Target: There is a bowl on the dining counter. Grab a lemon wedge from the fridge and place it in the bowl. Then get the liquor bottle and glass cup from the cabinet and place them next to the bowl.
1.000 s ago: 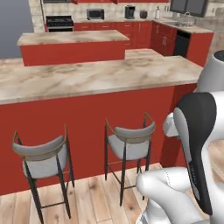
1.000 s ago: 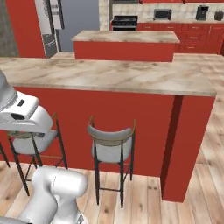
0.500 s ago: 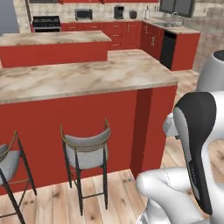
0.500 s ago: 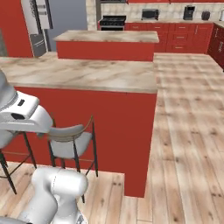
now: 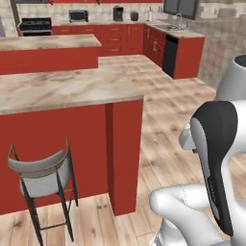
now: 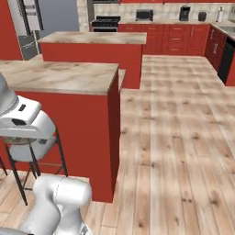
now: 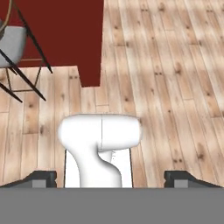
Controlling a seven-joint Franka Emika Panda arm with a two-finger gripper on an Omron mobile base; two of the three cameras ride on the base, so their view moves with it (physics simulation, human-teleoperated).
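The dining counter (image 5: 62, 89) fills the left half of the left base view, its marbled top ending at a plain red end panel near the frame's centre; in the right base view it sits at middle left (image 6: 64, 75). A grey-seated stool (image 5: 41, 175) stands tucked against its red front at lower left. The fridge (image 6: 30, 25) shows as a silver strip at the upper left of the right base view. In the hand view the gripper (image 7: 109, 177) points down at the wooden floor (image 7: 175, 87), its fingertips (image 7: 43, 178) spread wide apart with nothing between them.
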